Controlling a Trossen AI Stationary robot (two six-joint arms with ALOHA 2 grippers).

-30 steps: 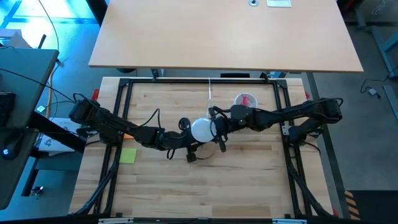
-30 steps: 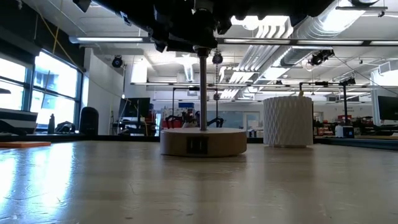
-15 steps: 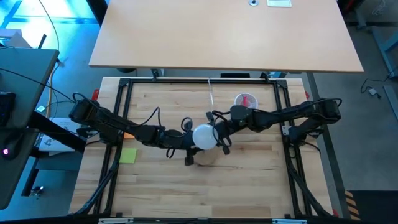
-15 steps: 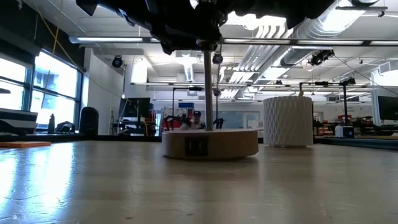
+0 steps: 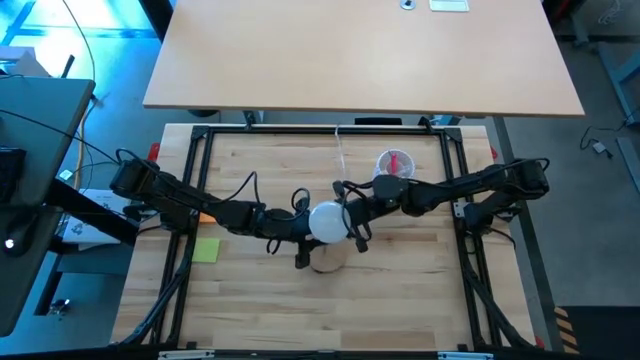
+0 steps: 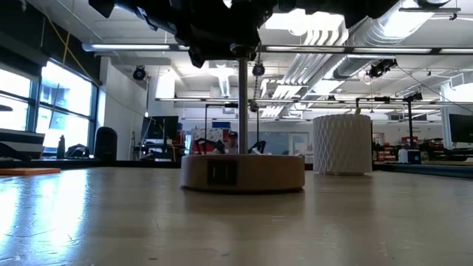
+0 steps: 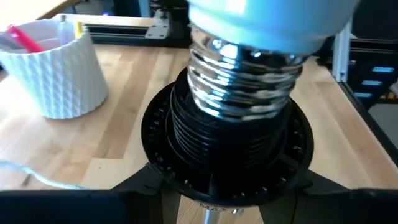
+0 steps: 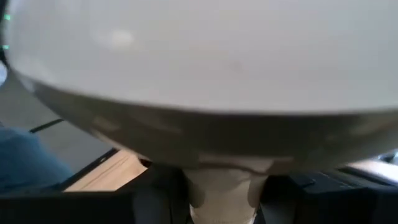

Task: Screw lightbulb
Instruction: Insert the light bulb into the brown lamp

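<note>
High view: I see the wooden table (image 5: 250,310) with both arms reaching in to meet at its middle, and I will place everything by the lightbulb (image 5: 326,221) there. The right gripper (image 5: 347,222) has come in from the right and is clamped on the bulb's narrow neck, below the white globe, which fills my right wrist view. The left gripper (image 5: 303,228) sits just left of the bulb and lower down, its fingers closed around the black socket (image 7: 227,163) under it. In the left wrist view the bulb's silvery screw neck stands in the mouth of that socket, tilted a little, most of its threads showing. Below the bulb, the round wooden base (image 6: 242,172) rests flat on the table, its thin stem (image 6: 242,103) rising upright. Behind and right of the bulb stands a white latticed cup (image 5: 394,163). Left of the bulb lies a yellow-green note (image 5: 206,250).
</note>
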